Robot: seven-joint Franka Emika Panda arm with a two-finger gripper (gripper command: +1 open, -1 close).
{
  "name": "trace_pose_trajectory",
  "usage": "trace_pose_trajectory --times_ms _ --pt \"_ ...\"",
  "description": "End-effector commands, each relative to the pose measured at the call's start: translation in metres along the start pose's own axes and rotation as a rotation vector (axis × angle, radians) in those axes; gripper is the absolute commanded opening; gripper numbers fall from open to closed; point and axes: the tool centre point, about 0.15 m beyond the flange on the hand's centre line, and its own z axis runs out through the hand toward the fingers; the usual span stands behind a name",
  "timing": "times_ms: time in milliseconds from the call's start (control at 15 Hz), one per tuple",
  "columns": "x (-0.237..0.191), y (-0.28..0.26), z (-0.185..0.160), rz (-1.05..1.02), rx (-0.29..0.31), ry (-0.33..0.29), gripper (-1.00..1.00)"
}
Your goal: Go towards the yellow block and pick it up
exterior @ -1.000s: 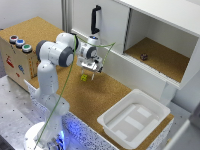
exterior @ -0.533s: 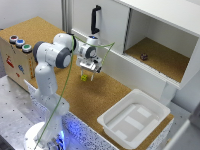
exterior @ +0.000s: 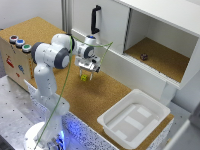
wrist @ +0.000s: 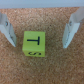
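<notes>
The yellow block (exterior: 84, 77) is a small bright cube resting on the cork tabletop, close to the white cabinet front. In the wrist view the yellow block (wrist: 34, 43) shows a dark T mark on top. My gripper (exterior: 86, 73) hangs just above it, pointing down. Seen from the wrist, the gripper (wrist: 38, 42) is open, with one of its pale fingers (wrist: 8, 31) on each side of the cube and a gap between each finger and the block. Nothing is held.
A white tray (exterior: 155, 107) sits on the cork toward the exterior view's right. The open cabinet compartment holds a small dark reddish object (exterior: 144, 56). A black handle (exterior: 95, 20) is on the cabinet door. A wooden box with coloured buttons (exterior: 17, 42) stands at the left.
My gripper has risen a little and is still over the block. The block has stayed where it was.
</notes>
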Motion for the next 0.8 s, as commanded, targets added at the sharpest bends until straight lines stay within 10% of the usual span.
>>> trace_pose_trajectory --times_ms 0,733 --pt "0.009 -0.008 0.014 -0.007 0.031 0.012 -1.0" --pt "0.02 0.021 -0.024 0.126 -0.019 0.049 -1.0"
